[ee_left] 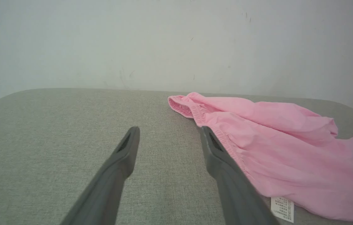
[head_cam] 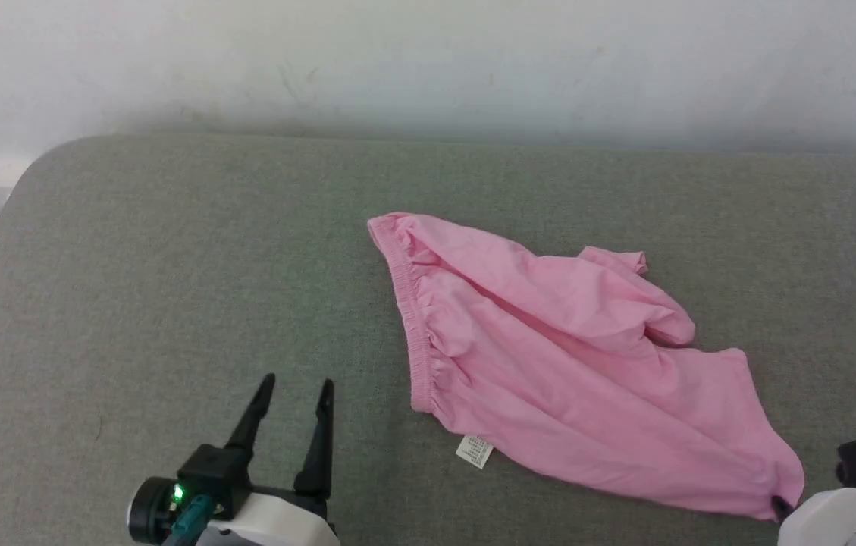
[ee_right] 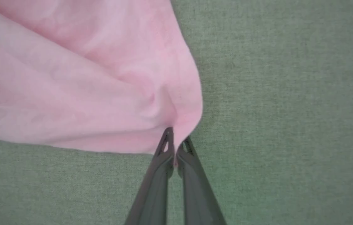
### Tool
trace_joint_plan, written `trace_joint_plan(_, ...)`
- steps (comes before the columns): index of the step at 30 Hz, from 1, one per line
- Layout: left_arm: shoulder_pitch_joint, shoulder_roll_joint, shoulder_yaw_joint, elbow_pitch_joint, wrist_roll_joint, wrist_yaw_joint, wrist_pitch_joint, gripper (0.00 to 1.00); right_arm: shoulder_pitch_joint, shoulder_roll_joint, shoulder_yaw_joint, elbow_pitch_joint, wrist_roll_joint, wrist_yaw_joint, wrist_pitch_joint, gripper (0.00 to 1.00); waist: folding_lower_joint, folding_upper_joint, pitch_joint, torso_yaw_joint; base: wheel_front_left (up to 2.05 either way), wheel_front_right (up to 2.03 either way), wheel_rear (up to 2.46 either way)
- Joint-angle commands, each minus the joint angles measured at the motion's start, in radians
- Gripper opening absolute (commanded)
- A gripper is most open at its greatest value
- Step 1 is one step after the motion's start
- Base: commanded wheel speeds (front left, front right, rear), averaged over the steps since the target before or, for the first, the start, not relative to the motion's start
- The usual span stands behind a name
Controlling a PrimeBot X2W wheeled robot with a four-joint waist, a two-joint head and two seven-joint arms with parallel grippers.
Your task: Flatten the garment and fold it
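Open grey surface (head_cam: 170,288) lies left of the rumpled pink shorts (head_cam: 564,356); the wall (head_cam: 428,61) bounds its far edge.

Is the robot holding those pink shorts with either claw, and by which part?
Yes: the right gripper is shut on the pink shorts at a leg-hem corner. The left gripper is open, holding nothing.

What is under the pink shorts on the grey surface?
The pink shorts lie on the grey cloth surface, which shows all around them. A white label sticks out at their near edge. Whatever lies directly beneath is covered.
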Motion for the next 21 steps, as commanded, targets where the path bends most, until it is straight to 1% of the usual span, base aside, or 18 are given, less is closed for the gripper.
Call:
trace_joint_plan(1,-0.012,0.003,-0.006,0.004,0.003,-0.007,0.003,1.0,-0.01,0.001,-0.008,-0.002,-0.005,-0.001,-0.008,0.0,-0.0001,0.0,-0.014,-0.015,0.0,0.0,0.0)
trace_joint_plan(3,-0.012,0.009,-0.029,0.019,-0.009,-0.038,0.046,1.0,-0.011,0.001,-0.026,-0.021,-0.008,-0.001,-0.019,0.0,-0.0001,0.0,-0.022,-0.029,0.0,0.0,0.0)
trace_joint_plan(5,-0.02,0.018,-0.067,0.035,-0.024,-0.077,0.117,1.0,-0.008,0.001,-0.038,-0.043,-0.012,-0.001,-0.019,0.0,-0.0001,0.0,-0.024,-0.043,0.0,0.0,0.0)
trace_joint_plan(8,-0.047,0.021,-0.108,0.055,-0.061,-0.107,0.228,1.0,-0.004,0.001,-0.037,-0.072,-0.015,-0.001,-0.006,0.0,-0.0001,0.0,-0.019,-0.061,0.0,0.0,0.0)
trace_joint_plan(11,-0.087,0.016,-0.131,0.077,-0.085,-0.116,0.304,1.0,-0.007,0.001,-0.03,-0.09,-0.009,-0.001,0.002,0.0,-0.0001,0.0,-0.008,-0.076,0.0,0.0,0.0)
trace_joint_plan(15,-0.134,0.002,-0.151,0.12,-0.1,-0.119,0.366,1.0,-0.013,0.001,-0.014,-0.102,-0.002,-0.001,0.002,0.0,-0.0001,0.0,0.009,-0.092,0.0,0.0,0.0)
trace_joint_plan(18,-0.161,-0.004,-0.165,0.165,-0.098,-0.117,0.395,1.0,-0.019,0.001,-0.001,-0.106,0.004,-0.001,-0.002,0.0,-0.0001,0.0,0.023,-0.103,0.0,0.0,0.0)
trace_joint_plan(21,-0.186,-0.009,-0.169,0.204,-0.091,-0.108,0.396,1.0,-0.026,0.001,0.007,-0.112,0.006,-0.001,-0.004,0.0,-0.0001,0.0,0.04,-0.111,0.0,0.0,0.0)
